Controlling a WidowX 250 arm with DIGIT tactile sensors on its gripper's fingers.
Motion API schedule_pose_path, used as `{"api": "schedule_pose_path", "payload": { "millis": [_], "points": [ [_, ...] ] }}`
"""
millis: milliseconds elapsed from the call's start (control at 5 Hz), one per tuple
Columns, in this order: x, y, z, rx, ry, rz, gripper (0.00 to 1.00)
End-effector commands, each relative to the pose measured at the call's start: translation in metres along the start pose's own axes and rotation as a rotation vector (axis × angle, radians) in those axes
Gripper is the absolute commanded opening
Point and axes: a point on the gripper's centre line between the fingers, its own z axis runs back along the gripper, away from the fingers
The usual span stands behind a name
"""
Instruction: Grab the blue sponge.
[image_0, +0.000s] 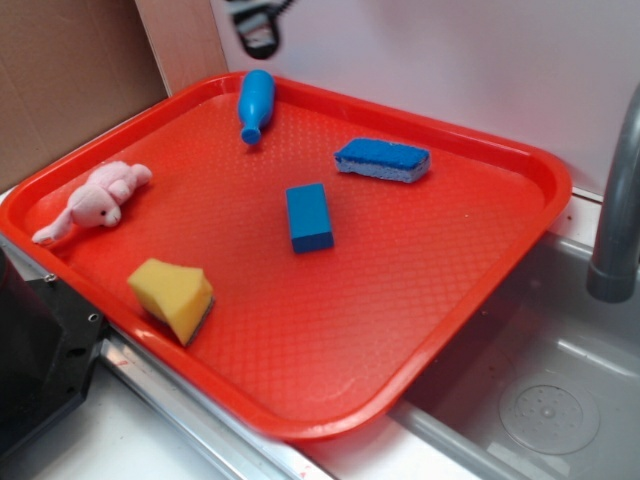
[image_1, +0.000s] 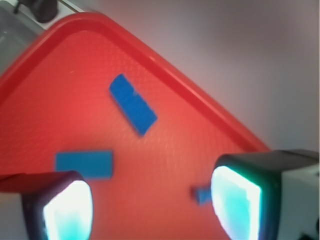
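The blue sponge (image_0: 383, 160) lies flat on the red tray (image_0: 420, 330) near its back right edge, its pale bottom layer showing along the front side. In the wrist view the blue sponge (image_1: 132, 104) is a slanted oblong well ahead of the fingers. My gripper (image_0: 258, 35) hangs blurred high above the tray's back left corner, far left of the sponge. The wrist view shows my gripper (image_1: 152, 210) open, with bare tray and a small bit of blue between its two fingers.
A hard blue block (image_0: 309, 217) sits mid-tray, also in the wrist view (image_1: 84, 164). A blue bottle (image_0: 255, 104) lies under the gripper. A pink plush (image_0: 95, 200) and yellow sponge (image_0: 172, 297) are at left. Sink and faucet (image_0: 620, 190) stand at right.
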Motion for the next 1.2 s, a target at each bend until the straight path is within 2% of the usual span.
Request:
{"api": "schedule_pose_path", "payload": {
  "millis": [0,1000],
  "points": [
    [0.040,0.006,-0.037,0.002,-0.002,-0.069,1.00],
    [0.038,-0.011,-0.101,-0.050,0.101,-0.146,1.00]
  ]
}}
